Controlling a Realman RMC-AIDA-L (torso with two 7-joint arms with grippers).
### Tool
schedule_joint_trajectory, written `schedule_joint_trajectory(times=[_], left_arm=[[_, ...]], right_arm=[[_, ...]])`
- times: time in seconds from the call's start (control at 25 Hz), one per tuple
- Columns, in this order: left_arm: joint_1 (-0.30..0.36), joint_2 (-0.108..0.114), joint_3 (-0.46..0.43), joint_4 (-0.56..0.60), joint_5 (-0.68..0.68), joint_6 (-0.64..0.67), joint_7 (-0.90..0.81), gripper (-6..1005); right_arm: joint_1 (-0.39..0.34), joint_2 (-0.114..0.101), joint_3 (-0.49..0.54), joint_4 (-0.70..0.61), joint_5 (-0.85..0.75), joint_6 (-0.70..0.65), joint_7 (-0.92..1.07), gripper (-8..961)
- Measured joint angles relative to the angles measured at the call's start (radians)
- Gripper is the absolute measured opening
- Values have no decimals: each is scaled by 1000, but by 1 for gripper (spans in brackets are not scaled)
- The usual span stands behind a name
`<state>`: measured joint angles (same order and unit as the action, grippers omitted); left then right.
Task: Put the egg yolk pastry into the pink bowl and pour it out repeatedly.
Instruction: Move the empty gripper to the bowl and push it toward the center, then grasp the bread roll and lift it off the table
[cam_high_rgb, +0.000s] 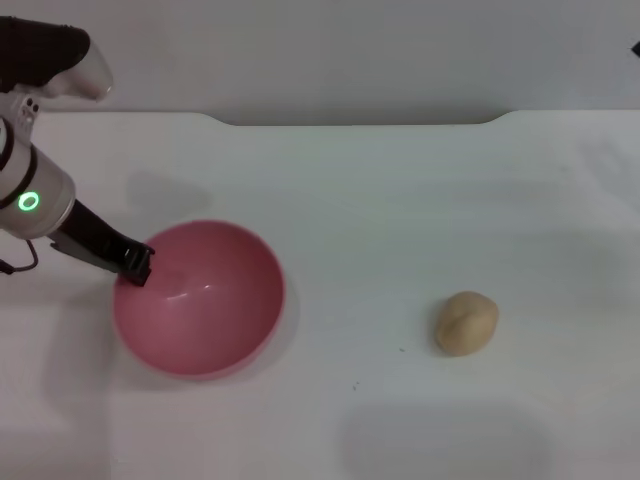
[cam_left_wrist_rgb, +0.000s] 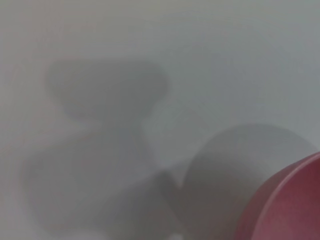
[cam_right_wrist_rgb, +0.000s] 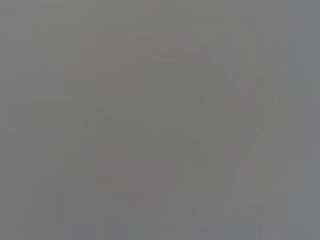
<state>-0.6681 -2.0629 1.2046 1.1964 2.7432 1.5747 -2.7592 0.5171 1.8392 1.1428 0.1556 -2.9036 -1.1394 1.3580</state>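
On the white table (cam_high_rgb: 400, 200), well right of the empty pink bowl (cam_high_rgb: 200, 300), lies the egg yolk pastry (cam_high_rgb: 466, 322), likely light, soft and crushable, best pinched gently across its middle; left gripper (cam_high_rgb: 135, 263) clamped on the bowl's rim; right gripper unseen.

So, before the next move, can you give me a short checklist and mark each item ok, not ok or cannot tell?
1. Left gripper on the rim of the pink bowl: ok, its tip sits at the rim's left edge.
2. Grip closed firmly on the rim: cannot tell.
3. Bowl free of contents: ok, nothing shows inside.
4. Egg yolk pastry in the bowl: not ok, it lies on the white table, apart from the bowl, on the robot's right.
5. Right gripper ready to pick up the pastry: cannot tell, it is not in view.
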Motion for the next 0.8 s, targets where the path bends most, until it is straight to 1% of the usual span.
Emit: schedule_joint_trajectory(times=[0.08,0.16,0.24,0.28,0.32,0.4,0.48,0.56,0.6,0.72,0.8], left_arm=[[-2,0,-2,1,-8,-5,0,0],[-2,0,-4,1,-17,-15,0,0],[-2,0,-5,2,-26,-33,-1,0],[-2,0,-5,2,-29,-38,-1,0],[-2,0,-5,2,-29,-45,-1,-1],[-3,0,-6,3,-29,-52,-2,-1],[-9,1,-6,4,-29,-55,-1,-1],[-14,2,-5,5,-25,-56,0,-1],[-16,2,-5,5,-24,-57,-1,-1],[-23,0,-7,6,-24,-59,-8,-1],[-25,0,-7,6,-25,-68,-21,-2]], right_arm=[[42,-48,-114,-30,-12,0,162,568],[95,-83,-266,-82,-12,-22,293,568],[145,-99,-409,-150,-13,-60,394,568],[177,-102,-504,-203,-13,-95,451,568],[200,-102,-573,-244,-13,-134,501,568],[251,-95,-734,-350,-13,-224,608,568],[295,-76,-892,-471,-12,-322,720,568],[325,-44,-1016,-599,-8,-413,800,568],[337,-23,-1080,-683,-4,-465,836,568],[348,25,-1221,-876,53,-613,896,568],[339,37,-1320,-952,133,-701,951,568]])
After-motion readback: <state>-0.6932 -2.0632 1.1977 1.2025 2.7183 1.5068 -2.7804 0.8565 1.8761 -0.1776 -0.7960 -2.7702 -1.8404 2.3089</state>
